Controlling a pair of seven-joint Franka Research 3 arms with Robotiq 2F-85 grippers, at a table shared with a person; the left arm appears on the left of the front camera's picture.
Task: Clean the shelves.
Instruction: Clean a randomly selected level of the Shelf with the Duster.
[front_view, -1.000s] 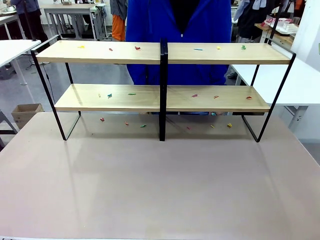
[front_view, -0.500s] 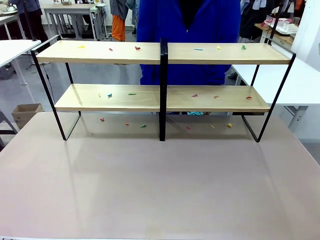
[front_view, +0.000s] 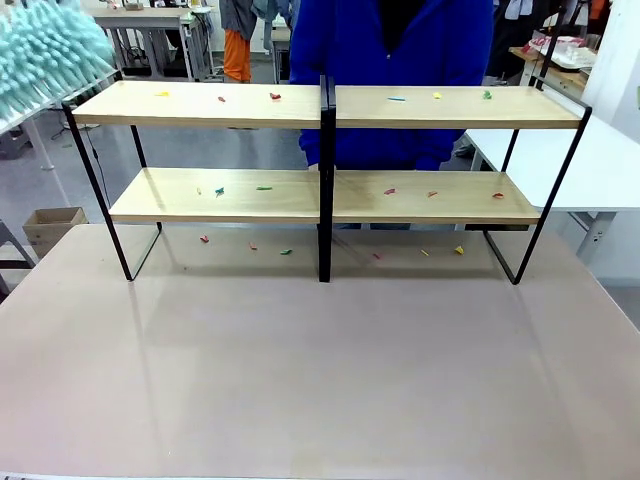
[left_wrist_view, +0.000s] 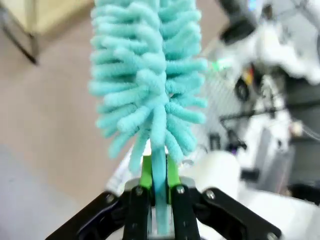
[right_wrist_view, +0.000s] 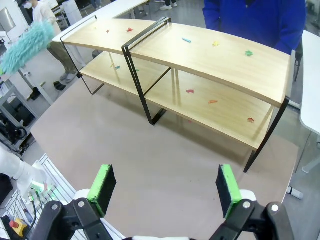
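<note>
The shelves (front_view: 200, 105) stand across the far half of the table: two pale wooden boards in a black frame with a centre post. Small coloured scraps (front_view: 275, 96) dot both boards and the table under them. A fluffy teal duster (front_view: 45, 55) hangs at the upper left, just beyond the top board's left end. My left gripper (left_wrist_view: 159, 187) is shut on the duster's (left_wrist_view: 150, 75) handle. My right gripper (right_wrist_view: 165, 187) hovers open and empty above the table's near side, facing the shelves (right_wrist_view: 220, 55), with the duster (right_wrist_view: 27, 45) far off to its left.
A person in a blue top (front_view: 390, 60) stands right behind the shelves. The beige table (front_view: 320, 370) is bare in front of the frame. A white table (front_view: 600, 170) adjoins at the right, and a cardboard box (front_view: 50, 225) sits on the floor at the left.
The teal duster has come into the front view at the upper left. The person behind the shelves has shifted to the right.
</note>
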